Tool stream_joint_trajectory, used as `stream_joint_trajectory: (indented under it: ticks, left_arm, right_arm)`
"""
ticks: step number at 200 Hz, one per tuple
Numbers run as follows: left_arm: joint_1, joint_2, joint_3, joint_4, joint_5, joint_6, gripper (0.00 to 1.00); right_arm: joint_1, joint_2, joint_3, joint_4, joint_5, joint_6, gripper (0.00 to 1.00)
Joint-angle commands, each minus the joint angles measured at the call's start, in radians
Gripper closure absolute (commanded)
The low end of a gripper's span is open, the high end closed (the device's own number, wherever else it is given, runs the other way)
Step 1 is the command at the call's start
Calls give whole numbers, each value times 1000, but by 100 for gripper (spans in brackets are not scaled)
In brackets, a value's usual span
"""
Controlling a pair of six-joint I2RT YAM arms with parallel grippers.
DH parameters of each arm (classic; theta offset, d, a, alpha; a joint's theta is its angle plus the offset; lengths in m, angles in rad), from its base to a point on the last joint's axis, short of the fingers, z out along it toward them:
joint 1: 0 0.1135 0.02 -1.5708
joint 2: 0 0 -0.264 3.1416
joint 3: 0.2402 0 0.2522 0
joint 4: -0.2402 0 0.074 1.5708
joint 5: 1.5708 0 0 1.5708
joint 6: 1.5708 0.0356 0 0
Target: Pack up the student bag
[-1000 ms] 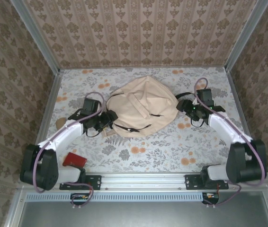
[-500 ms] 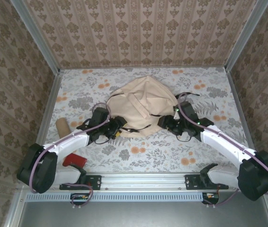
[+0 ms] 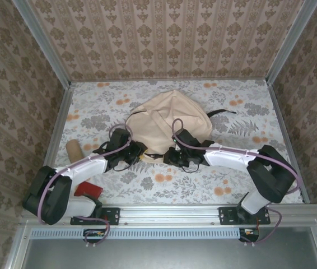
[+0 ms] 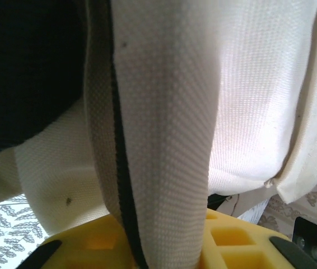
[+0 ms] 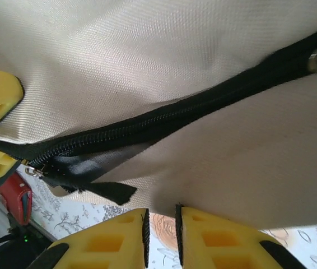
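Note:
The student bag [image 3: 167,119], a large beige backpack, lies in the middle of the table. My left gripper [image 3: 139,152] is at its near left edge. In the left wrist view a fold of bag fabric [image 4: 164,140] with a dark zipper line stands pinched in the left gripper [image 4: 164,246], which is shut on it. My right gripper [image 3: 170,156] sits at the bag's near edge, close beside the left one. The right gripper [image 5: 162,230] is open by a narrow slit. Tablecloth shows through the slit, and the bag's fabric [image 5: 242,168] lies just above the tips. The black zipper [image 5: 164,120] runs to the left gripper [image 5: 1,143].
A cardboard tube [image 3: 74,148] lies left of the left arm. A red object [image 3: 88,190] rests near the left arm's base; the red object [image 5: 17,199] also shows past the bag. A black strap [image 3: 223,112] trails from the bag's right side. Walls enclose the floral table [image 3: 203,179].
Both arms have swung inward to the bag's near edge, the right one a long way leftward. Both pairs of jaws have narrowed, and the left has closed on a fold of the bag.

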Motion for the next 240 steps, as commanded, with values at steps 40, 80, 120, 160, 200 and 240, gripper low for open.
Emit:
stream_joint_trajectory:
  ticks: [40,80,120,160,200,240]
  left_arm:
    - [-1,70,-14,-6,-33,16,89]
    - [4,78,-15,3,-23,19,95]
    - [14,86,-15,-30,-25,49,96]
    - [20,95,-28,-18,-7,58,96]
    - [20,70,-24,-27,-3,60,96]
    - [20,64,-18,-30,6,64,95]
  right_arm:
    - [10,118,-25,90,97,-2,82]
    - [10,62,-20,82,147,-75,81]
    - [9,-58,-20,-3,73,-309,70]
    - [15,1,98,-151,33,-478,57]
    - [30,99,203,-210,49,-563,51]
    - [33,165,260,-223,34,-596,48]
